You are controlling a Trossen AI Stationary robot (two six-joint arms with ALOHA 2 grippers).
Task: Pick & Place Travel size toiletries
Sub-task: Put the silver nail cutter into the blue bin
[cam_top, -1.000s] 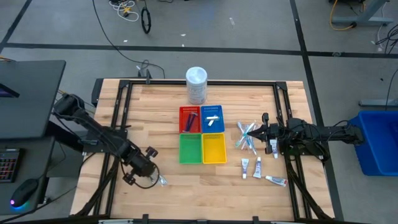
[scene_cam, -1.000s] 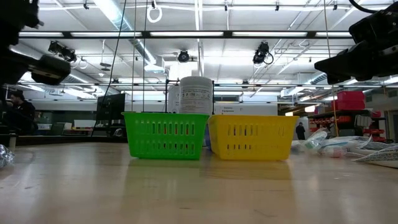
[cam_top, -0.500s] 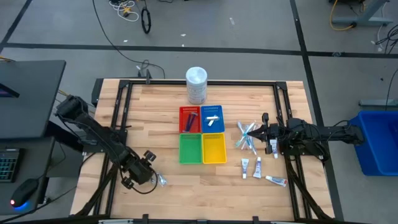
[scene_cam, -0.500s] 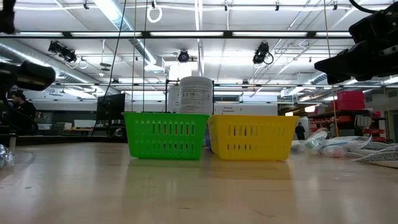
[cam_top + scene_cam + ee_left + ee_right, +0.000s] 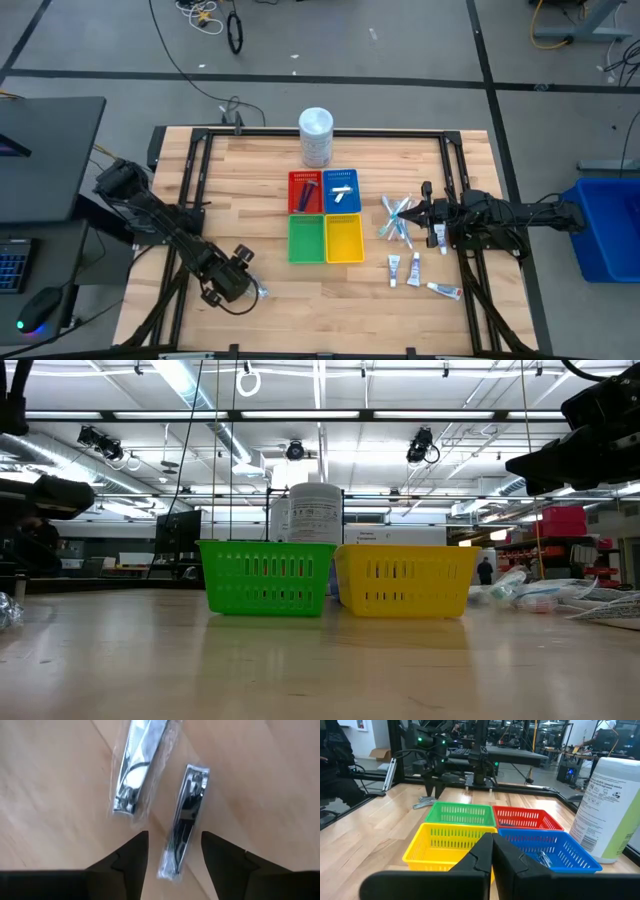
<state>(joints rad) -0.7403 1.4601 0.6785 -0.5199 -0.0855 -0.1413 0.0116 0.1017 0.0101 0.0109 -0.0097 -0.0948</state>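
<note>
Two wrapped nail clippers (image 5: 184,822) on the tabletop (image 5: 270,310), near its front-left corner, well apart from the trays (image 5: 325,215). Nearer one between the parted fingers (image 5: 132,857) of the left end effector (image 5: 172,857), long axis along the approach. Right end effector (image 5: 492,852) closed, empty, waiting far off.

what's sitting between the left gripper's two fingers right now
In the left wrist view, the open left gripper straddles the end of one wrapped nail clipper; a second clipper lies beside it.
</note>
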